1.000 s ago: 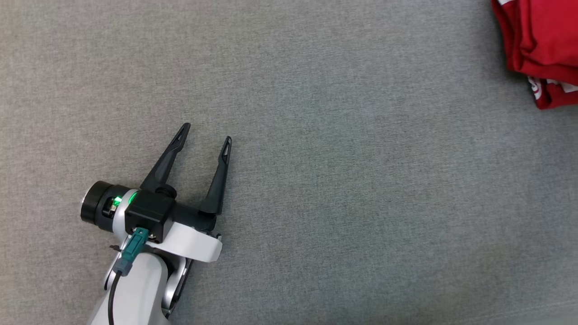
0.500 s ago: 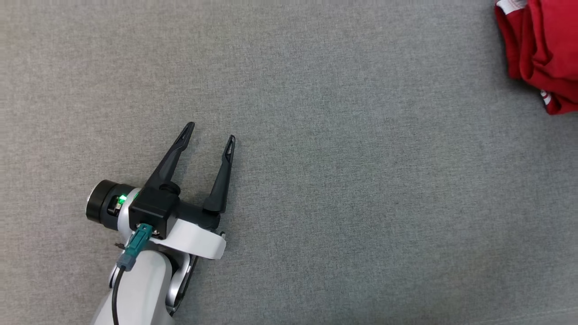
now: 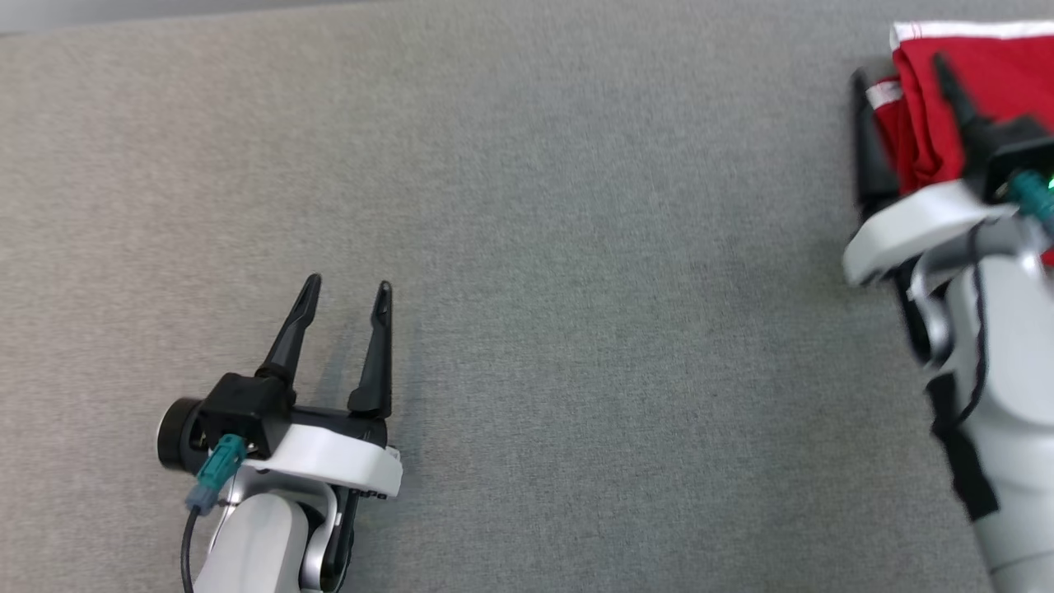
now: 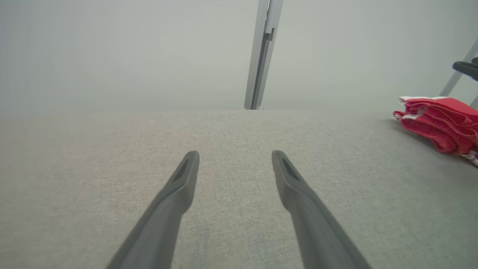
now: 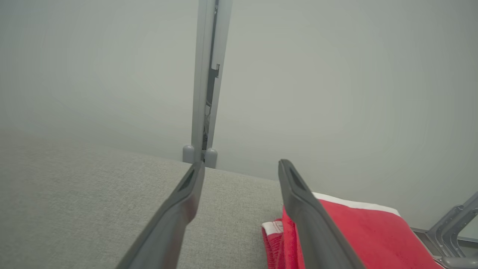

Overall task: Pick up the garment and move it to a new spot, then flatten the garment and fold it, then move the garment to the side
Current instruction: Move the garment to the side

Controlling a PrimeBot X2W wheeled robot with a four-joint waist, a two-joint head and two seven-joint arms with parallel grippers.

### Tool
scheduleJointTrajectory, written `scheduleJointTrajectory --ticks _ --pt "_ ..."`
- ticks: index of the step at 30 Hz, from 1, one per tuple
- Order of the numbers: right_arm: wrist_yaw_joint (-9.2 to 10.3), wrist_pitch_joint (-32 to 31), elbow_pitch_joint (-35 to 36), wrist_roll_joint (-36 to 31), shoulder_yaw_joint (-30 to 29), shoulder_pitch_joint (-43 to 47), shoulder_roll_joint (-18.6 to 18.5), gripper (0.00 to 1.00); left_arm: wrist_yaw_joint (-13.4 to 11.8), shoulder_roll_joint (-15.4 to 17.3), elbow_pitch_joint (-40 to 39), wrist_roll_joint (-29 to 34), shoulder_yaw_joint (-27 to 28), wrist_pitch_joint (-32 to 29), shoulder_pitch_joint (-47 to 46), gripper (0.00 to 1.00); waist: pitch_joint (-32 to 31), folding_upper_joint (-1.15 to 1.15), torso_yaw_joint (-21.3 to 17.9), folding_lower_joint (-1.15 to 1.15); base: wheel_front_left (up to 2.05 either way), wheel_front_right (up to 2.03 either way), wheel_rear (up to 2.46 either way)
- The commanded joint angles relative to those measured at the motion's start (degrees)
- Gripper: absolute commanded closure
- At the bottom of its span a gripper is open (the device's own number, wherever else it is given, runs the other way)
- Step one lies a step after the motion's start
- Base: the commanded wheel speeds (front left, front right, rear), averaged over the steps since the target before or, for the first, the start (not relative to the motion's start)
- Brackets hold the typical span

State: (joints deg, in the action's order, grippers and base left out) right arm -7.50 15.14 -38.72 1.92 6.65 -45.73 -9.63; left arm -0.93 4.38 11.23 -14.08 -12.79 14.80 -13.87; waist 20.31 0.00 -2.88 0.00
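The garment is red with white trim and lies bunched in folds at the far right of the grey table; it also shows as the garment and the garment. My right gripper is open and blurred. One finger stands just left of the cloth and the other over it. In the right wrist view the right gripper holds nothing, with the cloth under its right finger. My left gripper is open and empty over bare table at the lower left, as the left gripper shows too.
The grey fabric table spreads wide between both arms. Its back edge meets a pale wall with an upright metal post, seen as the post. Grey frame struts stand behind the garment at the right.
The head camera has shifted. My right arm has come into the head view at the garment, jaws open. The left gripper stays open and has turned slightly.
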Motion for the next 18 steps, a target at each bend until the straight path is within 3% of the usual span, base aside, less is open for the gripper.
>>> scheduleJointTrajectory --ticks 1,11,18 --pt "0.02 0.02 0.98 1.06 0.84 2.21 0.45 0.0 -0.52 -0.08 0.06 -0.8 0.61 0.3 0.7 0.0 -2.57 0.0 1.37 0.0 0.0 0.0 0.0" --pt "0.02 0.02 14.52 10.98 7.5 19.15 2.37 0.0 -2.17 -1.14 -2.03 -4.65 4.74 0.34 5.46 0.0 -10.61 0.0 5.22 0.0 0.0 0.0 0.0" --pt "0.02 0.02 23.71 12.42 4.46 32.51 3.83 0.0 -1.59 -1.33 -4.05 -2.29 5.51 0.35 10.4 0.0 -15.49 0.0 7.06 0.0 0.0 0.0 0.0"
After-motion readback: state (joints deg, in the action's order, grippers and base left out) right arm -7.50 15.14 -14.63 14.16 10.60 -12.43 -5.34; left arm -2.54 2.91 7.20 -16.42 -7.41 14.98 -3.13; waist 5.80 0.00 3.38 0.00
